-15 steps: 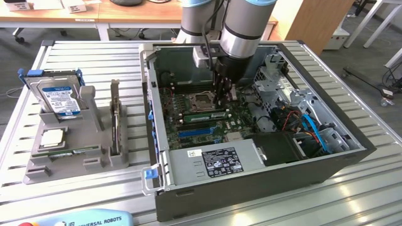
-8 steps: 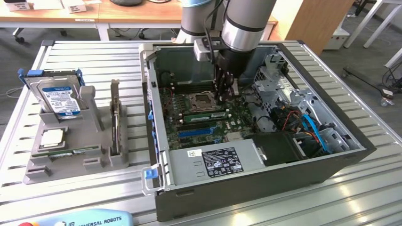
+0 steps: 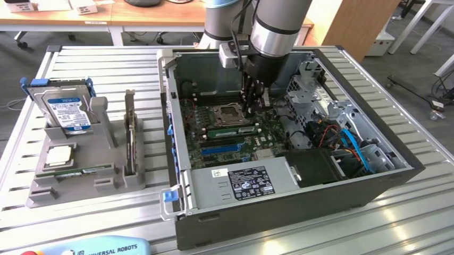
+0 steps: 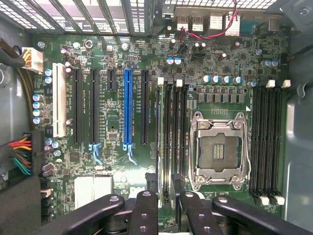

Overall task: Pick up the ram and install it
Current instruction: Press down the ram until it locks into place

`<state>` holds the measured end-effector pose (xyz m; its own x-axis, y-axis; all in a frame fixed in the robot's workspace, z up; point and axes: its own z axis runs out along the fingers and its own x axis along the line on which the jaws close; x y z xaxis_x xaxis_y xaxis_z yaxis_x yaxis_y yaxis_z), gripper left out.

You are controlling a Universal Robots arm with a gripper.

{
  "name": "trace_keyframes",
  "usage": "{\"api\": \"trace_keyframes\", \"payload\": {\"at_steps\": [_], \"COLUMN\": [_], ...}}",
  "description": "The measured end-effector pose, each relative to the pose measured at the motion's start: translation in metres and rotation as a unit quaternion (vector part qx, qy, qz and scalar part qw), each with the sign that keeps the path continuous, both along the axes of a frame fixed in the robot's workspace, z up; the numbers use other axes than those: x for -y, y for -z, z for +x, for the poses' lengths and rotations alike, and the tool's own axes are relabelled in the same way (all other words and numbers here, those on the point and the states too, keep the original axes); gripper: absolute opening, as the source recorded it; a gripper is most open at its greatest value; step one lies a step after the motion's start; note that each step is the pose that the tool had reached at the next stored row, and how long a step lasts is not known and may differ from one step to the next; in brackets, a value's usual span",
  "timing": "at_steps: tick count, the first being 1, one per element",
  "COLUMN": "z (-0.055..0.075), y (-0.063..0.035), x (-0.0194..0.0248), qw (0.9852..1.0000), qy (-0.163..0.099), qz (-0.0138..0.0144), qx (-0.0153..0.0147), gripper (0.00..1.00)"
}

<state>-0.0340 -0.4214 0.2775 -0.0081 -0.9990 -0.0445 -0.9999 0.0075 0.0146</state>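
Across the centre and right of the exterior view sits the open computer case point(image 3: 284, 212), its wall rims standing all round the motherboard point(image 4: 112, 147). At centre left, just beside the case, the grey tray point(image 3: 42, 197) carries another ram point(image 3: 74, 171) stick. It lies in the front channel, with channel walls close along both long sides. The expansion card point(image 3: 131, 133) stands upright near one end of it. The gripper point(image 3: 253, 103) hangs inside the case above the memory slots point(image 4: 175, 132), jaws part open and the ram in its slot between them.

Judgement: pick-up already made. Any move from here calls for a straight lift clear of the case rim. Open room lies overhead only, since the drive cage and cables crowd the exterior view's right.
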Motion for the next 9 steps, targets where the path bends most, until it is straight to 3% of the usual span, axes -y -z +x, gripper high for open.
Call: {"api": "trace_keyframes", "payload": {"at_steps": [7,9], "z": [0.0000,0.0000], "y": [0.0000,0.0000], "x": [0.0000,0.0000], "qw": [1.0000,1.0000], "qy": [0.000,0.000], "qz": [0.0000,0.0000], "qx": [0.0000,0.0000], "gripper": [0.25,0.17]}}
